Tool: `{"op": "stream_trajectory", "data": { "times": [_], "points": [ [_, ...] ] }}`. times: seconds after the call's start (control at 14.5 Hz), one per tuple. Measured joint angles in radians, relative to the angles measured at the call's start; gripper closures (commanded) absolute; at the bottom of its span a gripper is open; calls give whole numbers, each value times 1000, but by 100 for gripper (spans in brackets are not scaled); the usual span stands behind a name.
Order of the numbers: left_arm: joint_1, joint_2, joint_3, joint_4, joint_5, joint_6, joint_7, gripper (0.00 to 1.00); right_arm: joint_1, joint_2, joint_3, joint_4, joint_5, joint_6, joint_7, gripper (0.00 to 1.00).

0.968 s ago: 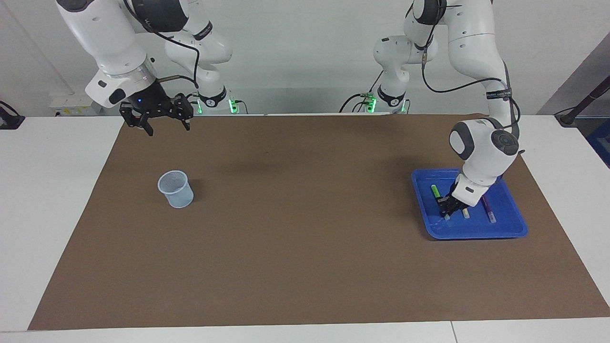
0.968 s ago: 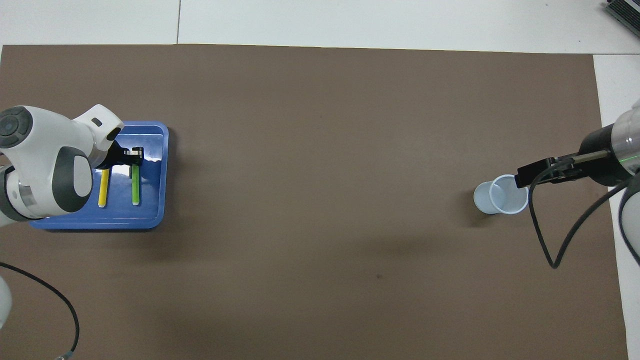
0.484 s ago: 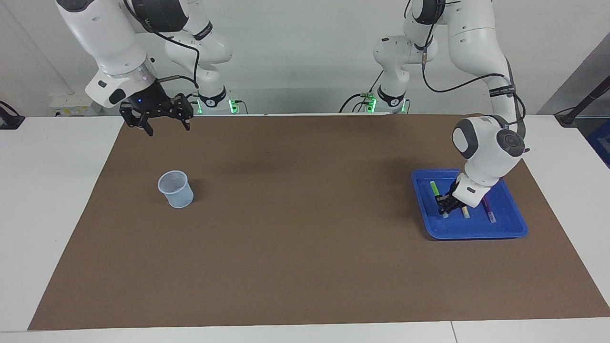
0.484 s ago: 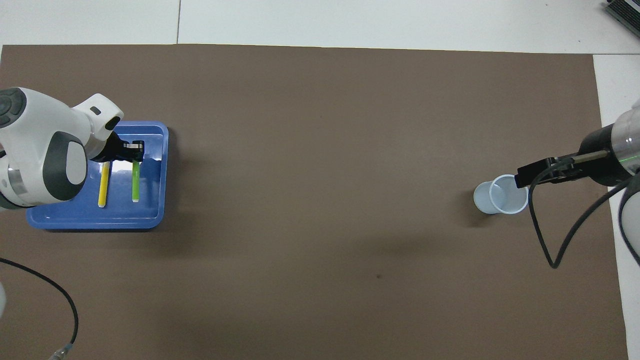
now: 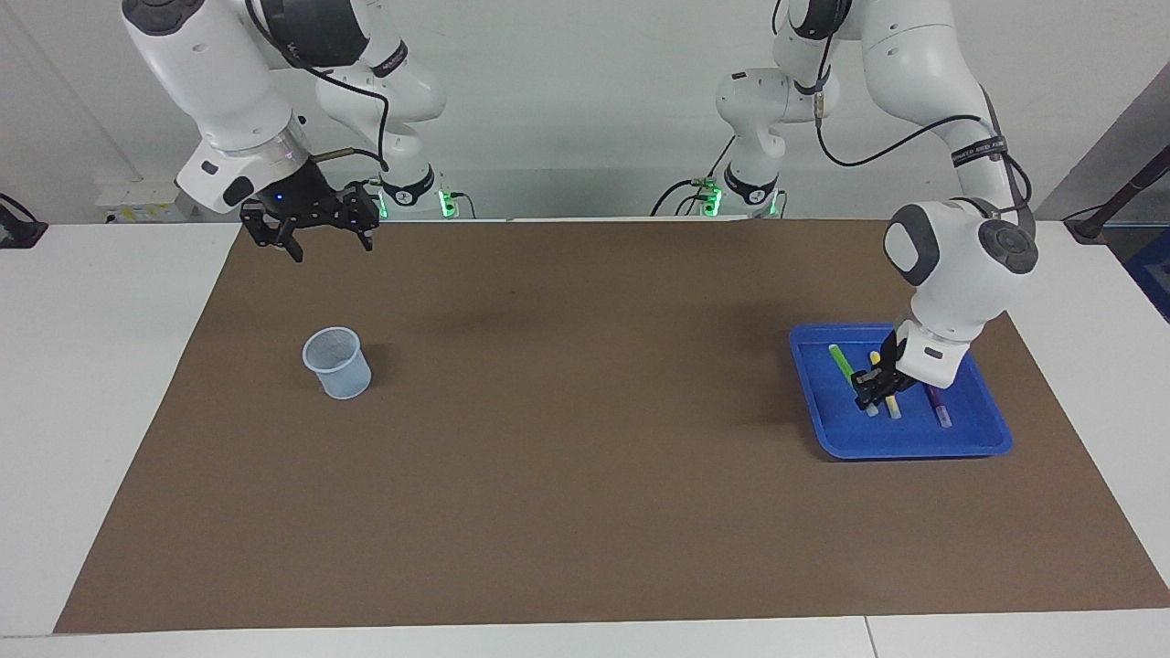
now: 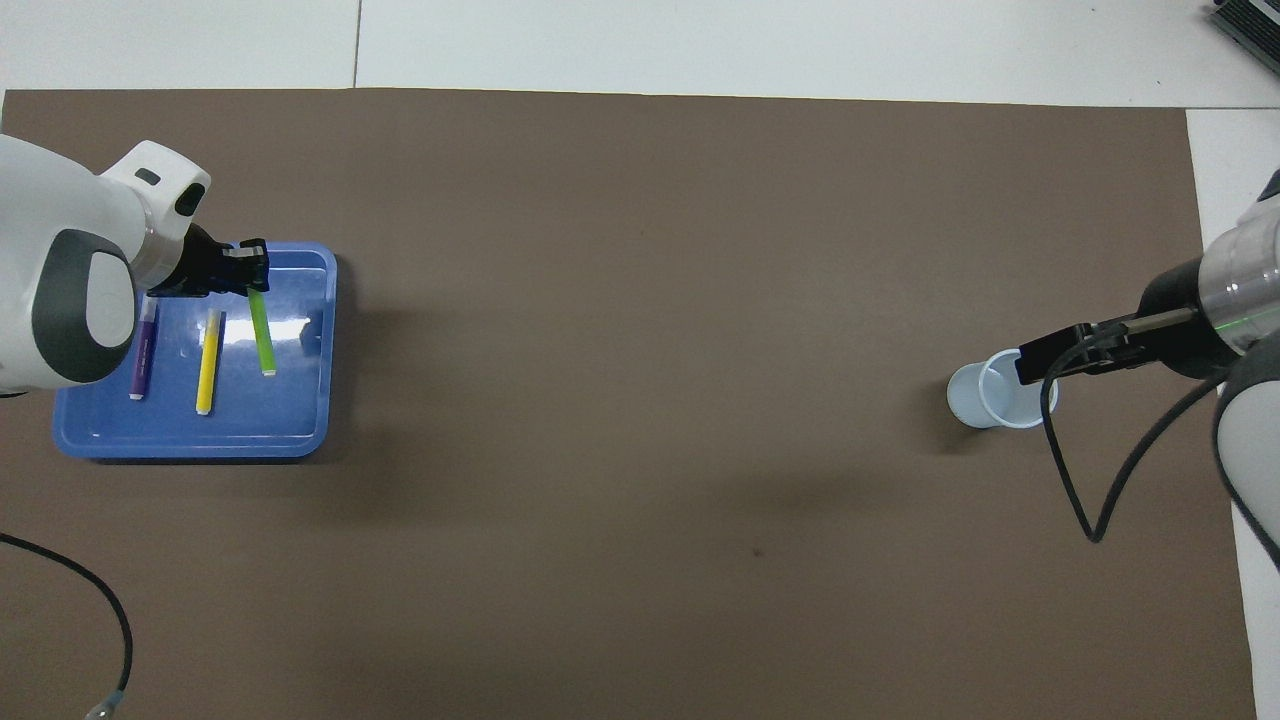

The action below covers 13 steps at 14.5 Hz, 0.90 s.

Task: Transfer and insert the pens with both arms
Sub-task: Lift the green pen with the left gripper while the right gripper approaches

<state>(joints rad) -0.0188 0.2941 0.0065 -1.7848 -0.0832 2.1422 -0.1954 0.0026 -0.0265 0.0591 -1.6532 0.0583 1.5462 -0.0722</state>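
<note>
A: Where do we see the left gripper (image 5: pixel 875 385)?
B: We see it above the blue tray (image 5: pixel 914 443), at the left arm's end of the table. Its fingers are closed on the green pen (image 6: pixel 262 338), at the end of the pen which is farther from the robots.
A: And how does this pen lie?
B: It is slanted, not parallel to the other two. We cannot tell if it is lifted from the tray floor.
A: Where are the others?
B: The yellow pen (image 6: pixel 208 362) lies flat in the tray just beside the green one, and the purple pen (image 6: pixel 143 352) lies beside the yellow one; the gripper touches neither.
A: And the right gripper (image 5: pixel 311 228)?
B: It waits in the air with fingers apart. The overhead view shows it above the pale plastic cup (image 5: pixel 338 363), which stands upright on the brown mat (image 5: pixel 585 475).
</note>
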Motion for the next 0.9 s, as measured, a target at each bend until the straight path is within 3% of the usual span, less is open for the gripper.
{"op": "stream_trajectory", "data": {
  "times": [0.28, 0.62, 0.9],
  "points": [
    [-7, -21, -7, 84, 0, -95, -199, 100, 1, -5, 3, -2, 1, -15, 2, 0],
    [-46, -54, -9, 103, 0, -105, -469, 100, 8, -7, 11, -12, 9, -15, 3, 0],
    [-87, -85, -10, 104, 0, -107, -666, 100, 31, -7, 20, -20, 127, 17, 92, 0]
  ]
}}
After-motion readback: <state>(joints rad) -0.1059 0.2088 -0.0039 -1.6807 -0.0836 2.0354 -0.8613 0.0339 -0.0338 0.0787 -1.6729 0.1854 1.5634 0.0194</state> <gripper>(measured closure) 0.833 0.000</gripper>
